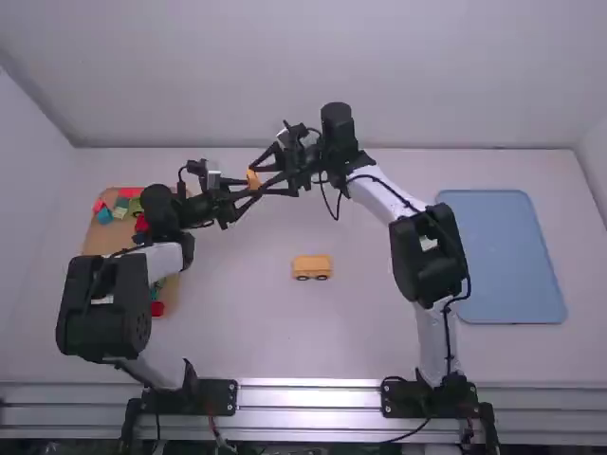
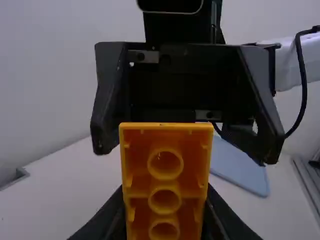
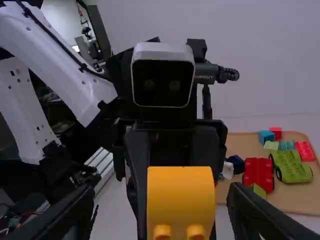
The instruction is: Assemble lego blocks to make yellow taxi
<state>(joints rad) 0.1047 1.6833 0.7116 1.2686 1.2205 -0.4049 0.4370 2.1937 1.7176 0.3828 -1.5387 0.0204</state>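
Note:
In the high view, my left gripper (image 1: 243,193) and my right gripper (image 1: 269,177) meet above the far part of the table. Between them is a yellow block (image 1: 253,179). My left gripper (image 2: 165,220) is shut on this block (image 2: 166,135), whose hollow, tubed underside faces the left wrist camera. My right gripper (image 3: 161,212) stands open, its fingers apart on either side of the block (image 3: 180,197), whose smooth curved face and two studs show in the right wrist view. A yellow block base on dark wheels (image 1: 311,267) stands mid-table.
On the left, partly under the left arm, lies a brown tray (image 1: 99,239) with red, green and blue blocks; the right wrist view shows this tray (image 3: 240,145) too. A blue tray (image 1: 503,256) lies on the right.

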